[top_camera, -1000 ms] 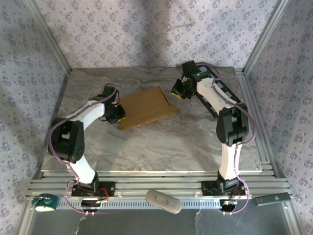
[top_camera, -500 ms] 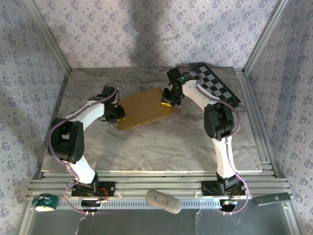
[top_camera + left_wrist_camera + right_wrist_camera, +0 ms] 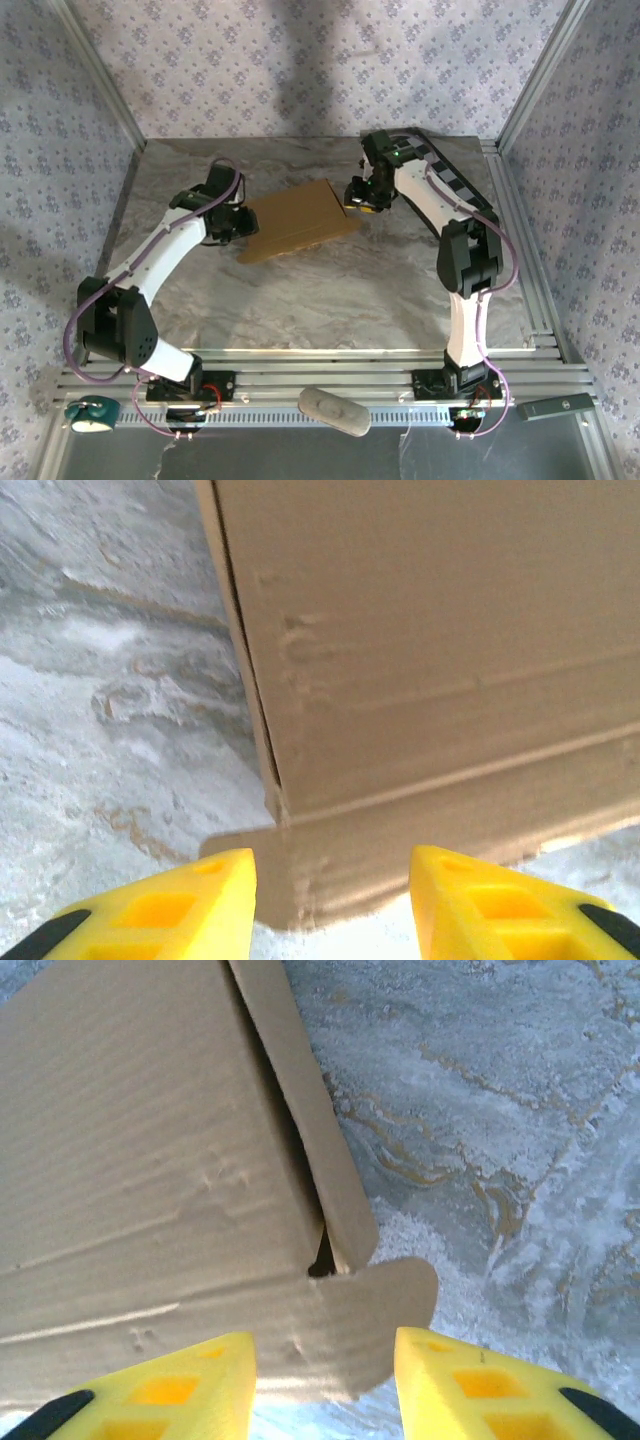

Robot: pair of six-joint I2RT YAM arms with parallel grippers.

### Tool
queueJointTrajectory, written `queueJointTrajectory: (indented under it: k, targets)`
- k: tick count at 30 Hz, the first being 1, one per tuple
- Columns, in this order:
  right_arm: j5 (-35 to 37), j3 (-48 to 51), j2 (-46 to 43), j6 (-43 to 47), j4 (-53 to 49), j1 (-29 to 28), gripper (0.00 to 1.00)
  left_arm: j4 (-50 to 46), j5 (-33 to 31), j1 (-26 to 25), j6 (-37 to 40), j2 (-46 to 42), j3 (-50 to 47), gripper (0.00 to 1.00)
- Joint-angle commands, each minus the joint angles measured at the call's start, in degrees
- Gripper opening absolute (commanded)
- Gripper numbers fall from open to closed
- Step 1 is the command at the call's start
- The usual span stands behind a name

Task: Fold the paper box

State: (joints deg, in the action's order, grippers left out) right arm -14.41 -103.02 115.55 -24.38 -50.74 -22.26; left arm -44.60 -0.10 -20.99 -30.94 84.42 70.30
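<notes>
- Showing the late stage of folding: the paper box (image 3: 300,220) lies closed and flat on the marble tabletop (image 3: 330,300), near the middle and towards the far side, set at a slant.
- Left claw (image 3: 234,222) sits at the box's left end. In the left wrist view its yellow fingers (image 3: 200,910) stand apart, with the box's lower corner between them and nothing pinched.
- Right claw (image 3: 358,196) sits at the box's right end, its jaws likewise apart and empty. The right wrist view shows the corner just ahead of its fingers (image 3: 190,1385).
- Box condition: the lid is down, but at the right end a side flap (image 3: 310,1130) gapes slightly and a rounded tab (image 3: 400,1295) juts out on the tabletop. A thin seam gap also shows at the left end (image 3: 250,680).
- Step in hand, as judged: the shape is formed and both claws are let go at the ends, with tucking and pressing left to do.
- Next move calls for pushing the loose flap and tab inwards while the opposite end is braced, so the light box does not slide.
- Change from the earlier frames: the right claw was over the lid half a second ago and is now back off the right corner. The left arm has lifted its claw higher. The box has scarcely shifted.
</notes>
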Motion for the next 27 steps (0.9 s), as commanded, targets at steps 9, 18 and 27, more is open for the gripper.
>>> queueJointTrajectory:
  k: [9,18,27]
  targets:
    - [-3.74,0.29,2.72,8.91,-4.09,-1.69,0.57,1.92,4.32,-1.41,0.24,-0.48,-8.49,0.5]
    - [-4.39,0.95,4.08,8.29,-4.55,-3.35,0.54,3.79,4.84,-1.42,-1.6,-0.25,-10.7,0.5]
    - [-3.83,2.14,4.38,7.94,-3.74,-3.84,0.49,7.15,6.25,-1.42,-4.04,-0.21,-12.92,0.49]
